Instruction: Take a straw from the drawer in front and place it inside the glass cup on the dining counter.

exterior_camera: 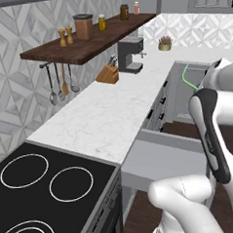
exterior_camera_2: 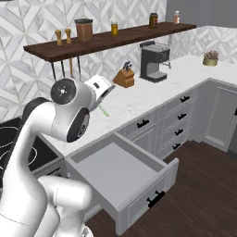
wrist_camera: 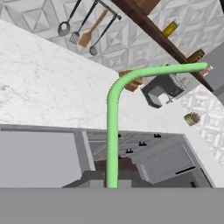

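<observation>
One step of two looking done: the straw [wrist_camera: 113,131] is out of the open drawer [exterior_camera_2: 121,172] and riding up in front of the white worktop [exterior_camera: 103,114]; carrying it to the glass cup is remaining. The gripper [exterior_camera_2: 102,94] is clamping the straw's lower end, bent top projecting beyond the fingers

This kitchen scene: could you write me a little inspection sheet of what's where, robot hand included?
Surface: white worktop, bare in the middle.
Job's things: straw, green, bent top, held up in the air; drawer pulled open, its inside plain grey.
Clutter: knife block, coffee machine, small plant.
Gripper: fingers shut on the straw.
Cables: nothing seen.
Surroundings: wooden shelf with jars, hanging utensils, black hob, dark wood floor.
</observation>
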